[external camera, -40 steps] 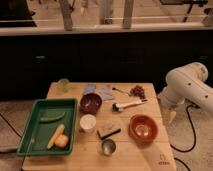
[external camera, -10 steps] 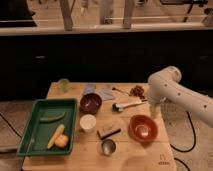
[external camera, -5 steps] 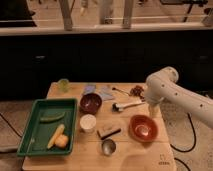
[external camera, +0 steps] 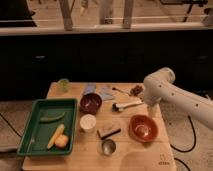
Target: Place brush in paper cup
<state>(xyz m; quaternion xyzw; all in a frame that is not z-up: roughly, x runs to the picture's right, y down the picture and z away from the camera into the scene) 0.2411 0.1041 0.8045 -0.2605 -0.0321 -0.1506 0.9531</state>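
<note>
One brush [external camera: 129, 105]: lies flat on the table [external camera: 160, 156], just left of the gripper. Its silvery handle end is nearest the gripper, and the darker end seems to point away.
Gripper [external camera: 149, 108]: hangs at the end of the white arm, pointing down, well above the table, near the handle end of the brush. Its jaws are spread wide and hold nothing. It does not touch the brush.
Paper cup [external camera: 88, 122]: stands upright with its mouth up, well left of the gripper, past the brush's far end and a little nearer the front edge.
Step in hand: by my judgement, the reach for the pick, with the brush not yet taken.
Doing it well: set the jaws across the handle, not along it. Go low, since the handle is thin and flat on the wood. Grip near the middle so it won't swing, and lift clear before travelling left.
At the cup: enter one end first and release gently, as a light cup may tip.
Orange bowl [external camera: 142, 127]: just in front of the gripper.
Dark red bowl [external camera: 91, 103]: left of the gripper, beyond the brush.
Tan block [external camera: 109, 131]: between the paper cup and the orange bowl, under the likely path.
Metal cup [external camera: 108, 146]: in front of the block; not the target.
Green tray [external camera: 50, 100]: farthest left.
</note>
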